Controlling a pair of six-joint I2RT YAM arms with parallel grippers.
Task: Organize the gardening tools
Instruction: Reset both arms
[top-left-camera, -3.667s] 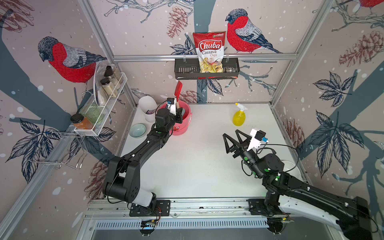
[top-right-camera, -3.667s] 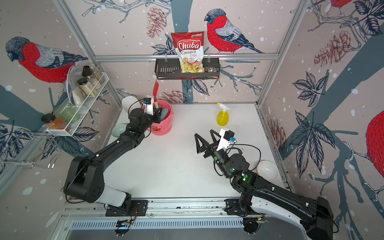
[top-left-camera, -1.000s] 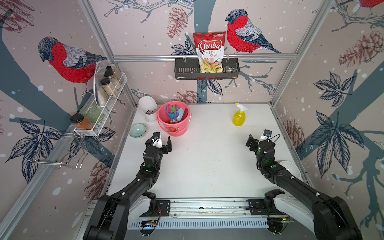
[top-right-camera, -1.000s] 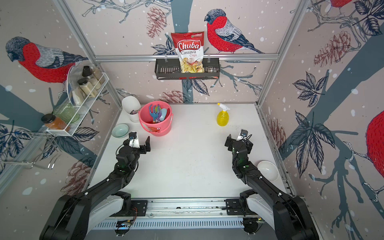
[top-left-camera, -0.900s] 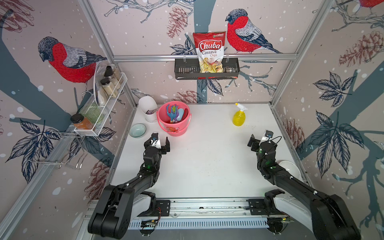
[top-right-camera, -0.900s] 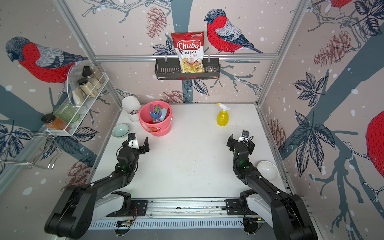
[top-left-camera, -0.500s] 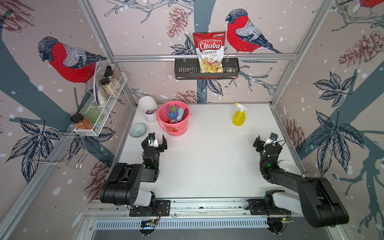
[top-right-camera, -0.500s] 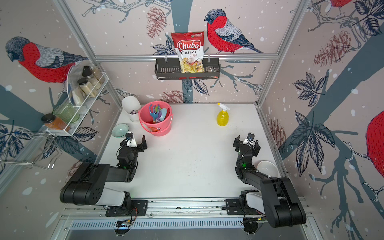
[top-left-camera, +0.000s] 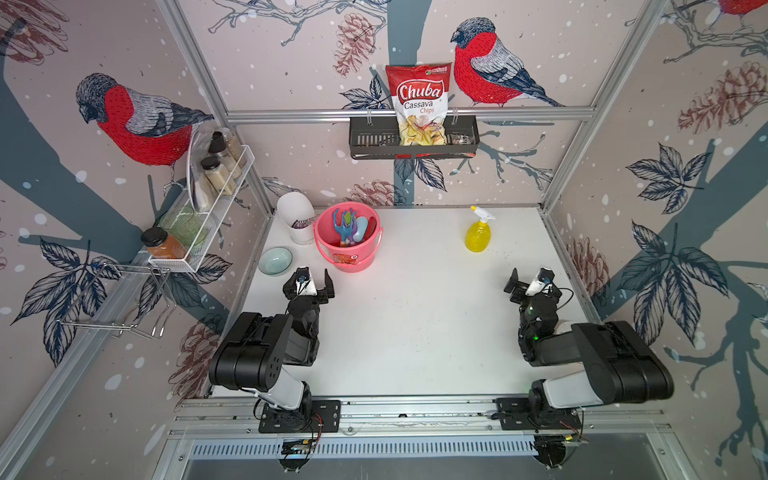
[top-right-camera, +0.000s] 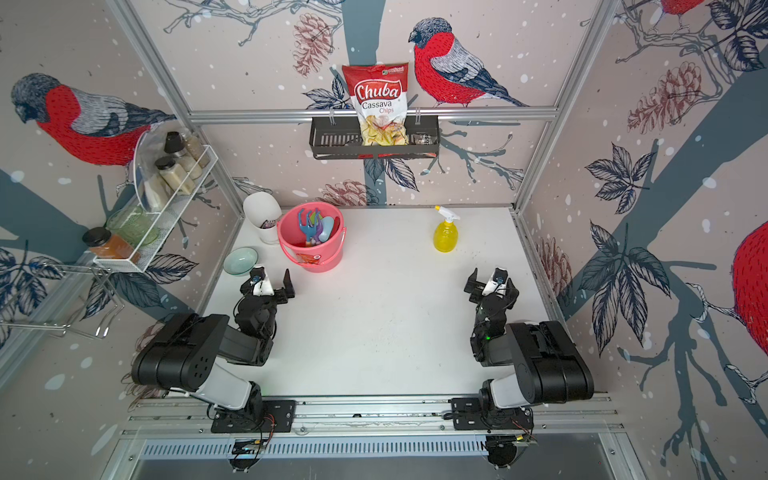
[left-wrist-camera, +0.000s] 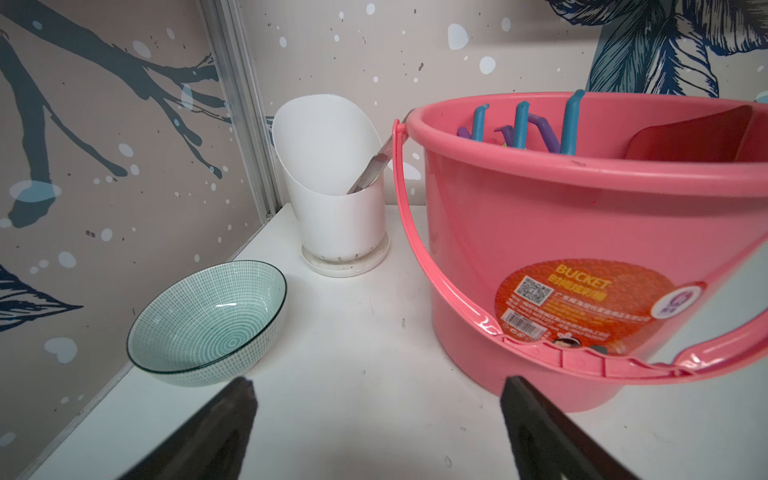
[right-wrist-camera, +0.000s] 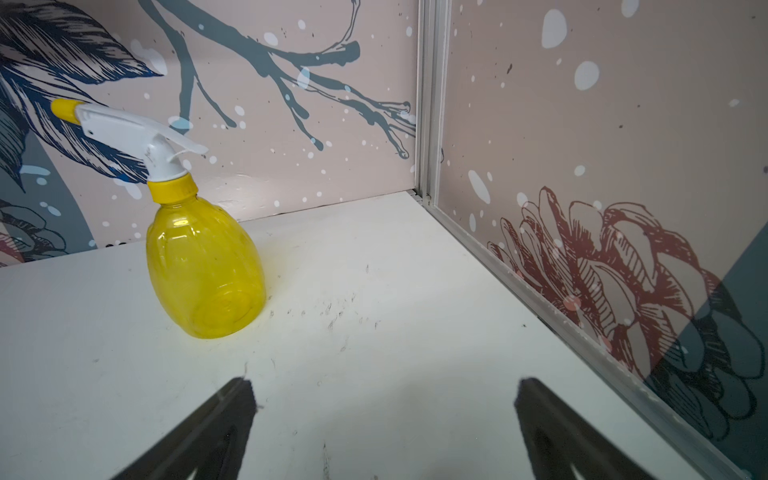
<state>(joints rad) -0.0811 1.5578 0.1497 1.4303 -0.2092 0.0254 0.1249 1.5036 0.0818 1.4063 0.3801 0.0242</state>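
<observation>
Arms pulled back; left gripper and right gripper held wide, empty. Light, slick yellow spray bottle at one o'clock, best gripped by the neck.

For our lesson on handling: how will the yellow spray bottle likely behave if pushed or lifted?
The yellow spray bottle looks translucent and empty, so probably light. Its smooth, rounded body may slip between jaws. It stands upright with a tall trigger head, so a high push would likely tip it.
</observation>
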